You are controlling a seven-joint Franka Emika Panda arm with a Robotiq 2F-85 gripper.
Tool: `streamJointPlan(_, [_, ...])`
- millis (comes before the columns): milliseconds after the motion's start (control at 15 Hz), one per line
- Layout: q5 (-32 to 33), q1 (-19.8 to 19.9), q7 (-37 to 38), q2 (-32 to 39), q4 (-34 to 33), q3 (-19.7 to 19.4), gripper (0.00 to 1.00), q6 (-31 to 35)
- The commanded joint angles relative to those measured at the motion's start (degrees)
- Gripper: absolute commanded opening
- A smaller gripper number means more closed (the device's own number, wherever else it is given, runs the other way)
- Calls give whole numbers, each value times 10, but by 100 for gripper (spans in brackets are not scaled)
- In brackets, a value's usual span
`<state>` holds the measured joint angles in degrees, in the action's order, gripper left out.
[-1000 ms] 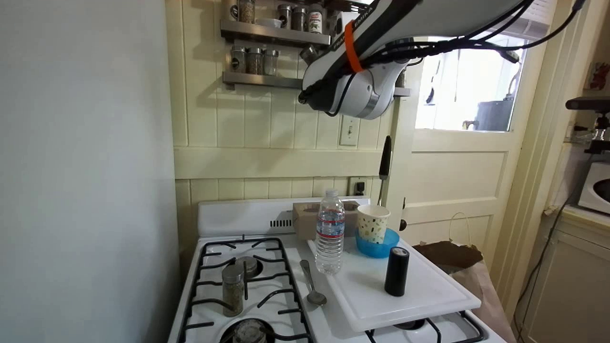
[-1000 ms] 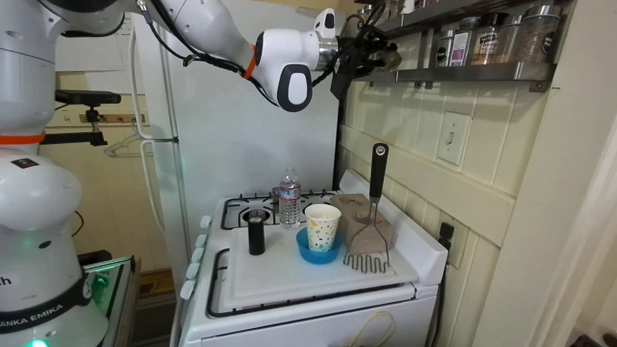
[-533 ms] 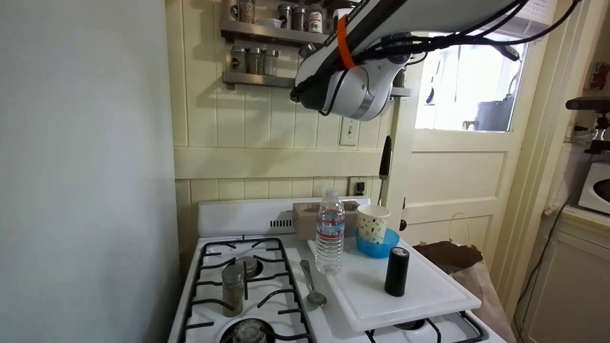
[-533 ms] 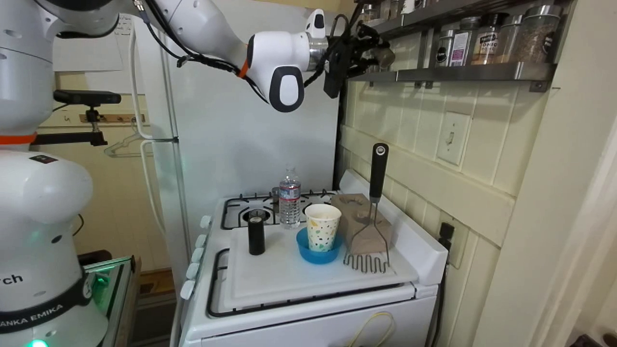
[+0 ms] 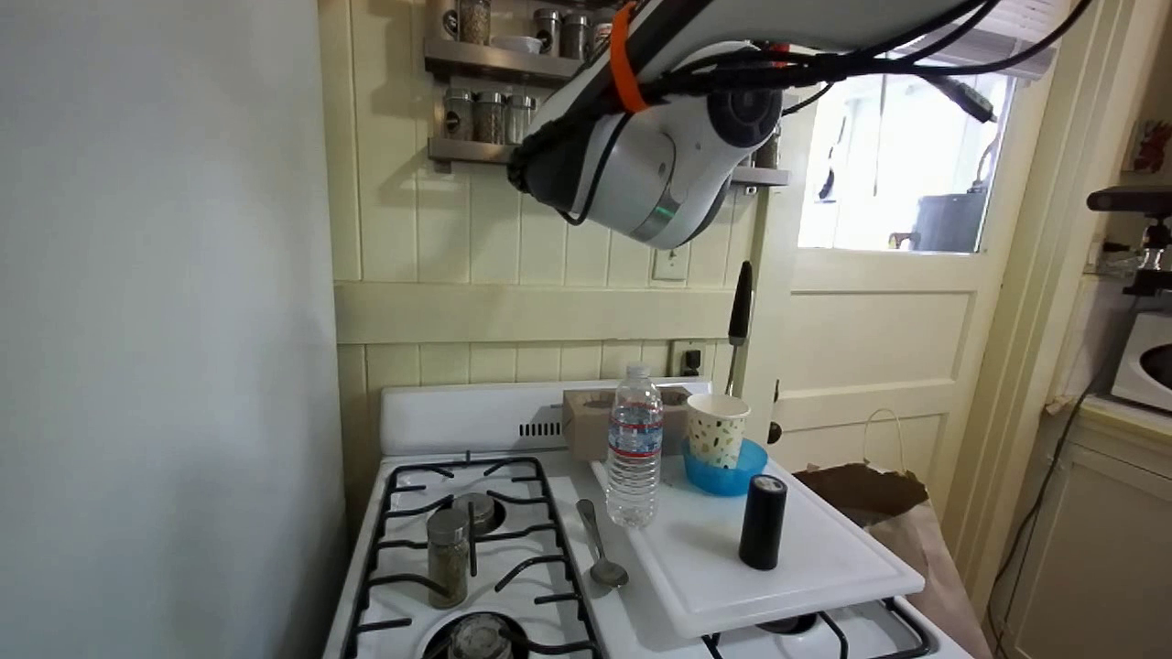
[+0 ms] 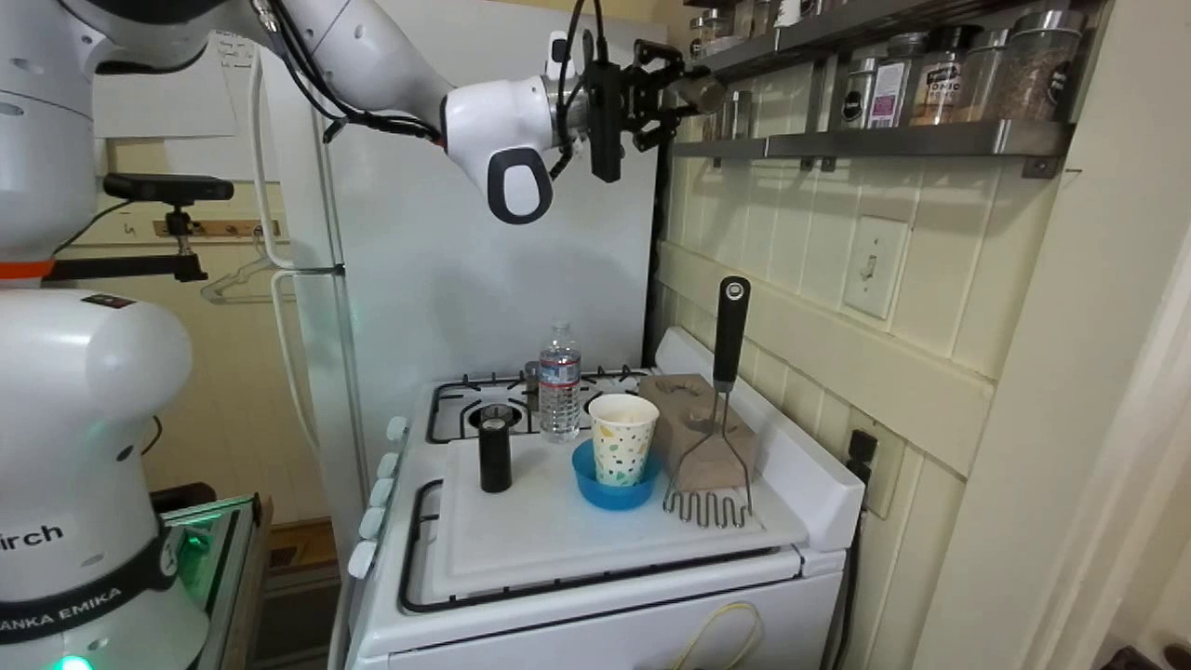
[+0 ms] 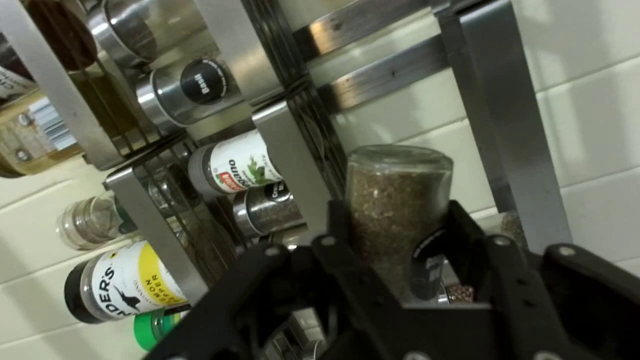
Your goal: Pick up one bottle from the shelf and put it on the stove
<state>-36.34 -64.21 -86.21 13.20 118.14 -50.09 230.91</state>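
My gripper [image 6: 665,98] is shut on a spice jar [image 6: 702,95] and holds it in the air just in front of the shelf [image 6: 921,140]. In the wrist view the jar [image 7: 395,200] is clear glass with brown-green spice and a dark label, its glass base pointing away from me, black fingers on both sides. The two-tier shelf also shows in an exterior view [image 5: 513,153], with rows of jars. There the arm hides the gripper and held jar. The white stove [image 5: 458,421] stands below. Another spice jar [image 5: 448,560] stands upright among its left burner grates.
A white board [image 5: 787,586] covers the stove's other side. On it are a water bottle [image 5: 634,448], a black cylinder [image 5: 763,522], a paper cup [image 5: 717,430] in a blue bowl [image 5: 746,471], and a masher [image 6: 730,344]. A spoon [image 5: 600,554] lies beside the grate. The fridge [image 6: 484,233] stands beyond.
The arm has drawn back from the shelf with the jar in the gripper. In an exterior view the gripper has moved left, away from the wall, and turned somewhat. The things on the stove are unmoved.
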Motion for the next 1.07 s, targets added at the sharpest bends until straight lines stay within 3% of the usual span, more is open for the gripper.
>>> streamJointPlan(0, [-81,34,-66,-47,16,100,25,57])
streamJointPlan(267, [-119,129,26,-83,54,265,25,153])
streamJointPlan(333, [-134,45,54,-63,17,166,25,116])
streamJointPlan(400, [-138,49,79,-65,20,176,25,118])
streamJointPlan(733, [-129,-35,254,-68,46,63,25,108])
streamJointPlan(1000, [-118,-85,430,-64,104,11,25,117])
